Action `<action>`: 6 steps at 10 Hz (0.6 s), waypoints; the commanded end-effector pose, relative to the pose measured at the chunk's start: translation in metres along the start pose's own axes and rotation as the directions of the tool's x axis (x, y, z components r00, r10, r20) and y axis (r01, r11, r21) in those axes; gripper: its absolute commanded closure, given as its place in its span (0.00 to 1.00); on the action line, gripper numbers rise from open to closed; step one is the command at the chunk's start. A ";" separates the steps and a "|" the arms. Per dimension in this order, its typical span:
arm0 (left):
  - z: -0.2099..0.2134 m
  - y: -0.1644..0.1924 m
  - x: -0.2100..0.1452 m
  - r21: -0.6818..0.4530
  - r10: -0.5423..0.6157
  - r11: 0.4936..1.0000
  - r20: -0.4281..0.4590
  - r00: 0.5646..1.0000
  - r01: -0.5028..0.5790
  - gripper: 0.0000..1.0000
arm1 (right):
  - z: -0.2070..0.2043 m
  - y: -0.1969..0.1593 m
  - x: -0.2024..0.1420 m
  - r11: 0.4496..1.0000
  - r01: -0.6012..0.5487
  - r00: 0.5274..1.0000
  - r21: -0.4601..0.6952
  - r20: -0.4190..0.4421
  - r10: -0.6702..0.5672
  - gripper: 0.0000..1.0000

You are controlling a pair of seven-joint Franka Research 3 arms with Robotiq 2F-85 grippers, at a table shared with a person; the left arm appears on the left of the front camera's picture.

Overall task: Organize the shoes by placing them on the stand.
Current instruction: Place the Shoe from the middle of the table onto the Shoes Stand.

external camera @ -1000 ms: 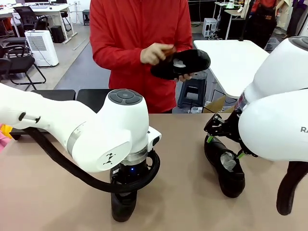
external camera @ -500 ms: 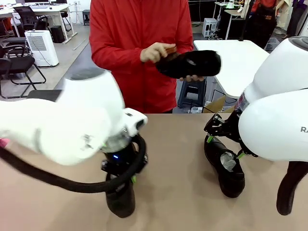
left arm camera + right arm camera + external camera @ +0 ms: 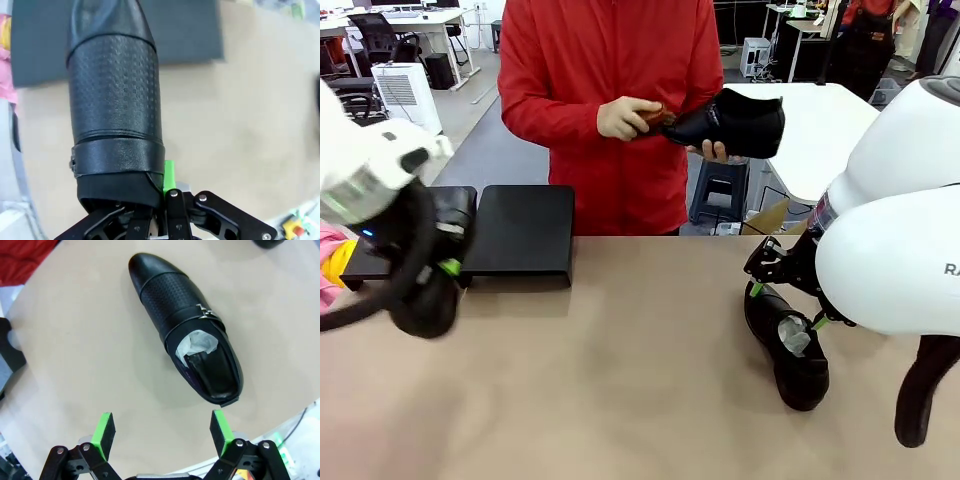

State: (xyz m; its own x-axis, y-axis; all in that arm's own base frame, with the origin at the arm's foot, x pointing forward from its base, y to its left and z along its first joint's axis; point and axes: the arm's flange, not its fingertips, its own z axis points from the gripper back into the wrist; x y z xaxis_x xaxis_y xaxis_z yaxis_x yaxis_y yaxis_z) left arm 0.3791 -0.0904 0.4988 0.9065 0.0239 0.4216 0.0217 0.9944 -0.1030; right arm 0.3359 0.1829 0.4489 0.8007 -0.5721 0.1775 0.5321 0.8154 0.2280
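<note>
My left gripper (image 3: 440, 268) is shut on the heel end of a black shoe (image 3: 424, 308), which hangs blurred at the table's far left, just in front of the stand (image 3: 520, 235). In the left wrist view this shoe (image 3: 115, 100) points toward the stand (image 3: 192, 30), with a green pad (image 3: 169, 172) against its side. My right gripper (image 3: 785, 292) hovers open over a second shoe (image 3: 792, 352) lying on the table at the right. That shoe (image 3: 185, 335), stuffed with white paper, lies beyond the spread fingers of the right gripper (image 3: 162, 432).
A person in red stands at the far side, holding a third black shoe (image 3: 732, 124) and a small brown brush (image 3: 655, 113) above the table edge. Something pink and yellow (image 3: 328, 262) lies at the left edge. The tan table (image 3: 640, 380) is bare between the arms.
My left arm has swung from the table's front middle to the far left with its shoe, uncovering the stand. The person has turned the shoe in their hands. The right arm has not moved.
</note>
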 end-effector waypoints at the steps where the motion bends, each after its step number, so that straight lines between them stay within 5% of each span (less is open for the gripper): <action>1: -0.039 0.018 0.045 0.073 -0.034 0.997 0.046 0.998 0.031 1.00 | -0.001 0.002 0.001 1.000 -0.004 1.000 0.011 0.003 0.004 0.00; 6: -0.049 0.052 0.105 0.119 -0.072 0.991 0.051 0.996 0.066 1.00 | -0.001 0.002 0.001 1.000 -0.004 1.000 0.011 0.003 0.004 0.00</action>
State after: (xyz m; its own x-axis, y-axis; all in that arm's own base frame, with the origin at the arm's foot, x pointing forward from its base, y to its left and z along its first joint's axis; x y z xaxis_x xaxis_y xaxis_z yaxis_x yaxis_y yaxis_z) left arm 0.4947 -0.0423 0.4789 0.8849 -0.0271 0.4650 0.0197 0.9996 0.0207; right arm 0.3359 0.1829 0.4489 0.8007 -0.5721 0.1775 0.5321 0.8154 0.2280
